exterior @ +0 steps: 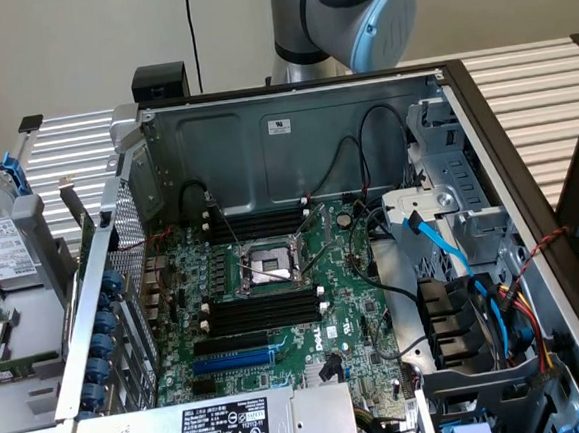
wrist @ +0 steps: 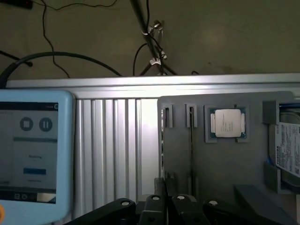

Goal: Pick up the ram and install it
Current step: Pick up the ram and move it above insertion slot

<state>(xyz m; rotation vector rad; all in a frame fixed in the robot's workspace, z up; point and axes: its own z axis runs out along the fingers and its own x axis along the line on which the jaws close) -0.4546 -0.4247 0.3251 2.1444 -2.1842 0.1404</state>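
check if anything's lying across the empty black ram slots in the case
Nothing visible lies on the lower black slots below the CPU socket. Thin metal rods by the socket seem to cross the ends of the upper slots. Black cables run on the exterior view's right, clear of both.

A plain beige wall [exterior: 55, 44] stands behind a ribbed aluminium tabletop [exterior: 530, 87], with a black cable [exterior: 190, 24] hanging down it.

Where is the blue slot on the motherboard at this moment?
In the exterior view, the blue slot lies toward that view's left on the motherboard, between a long black slot and the labelled silver box.
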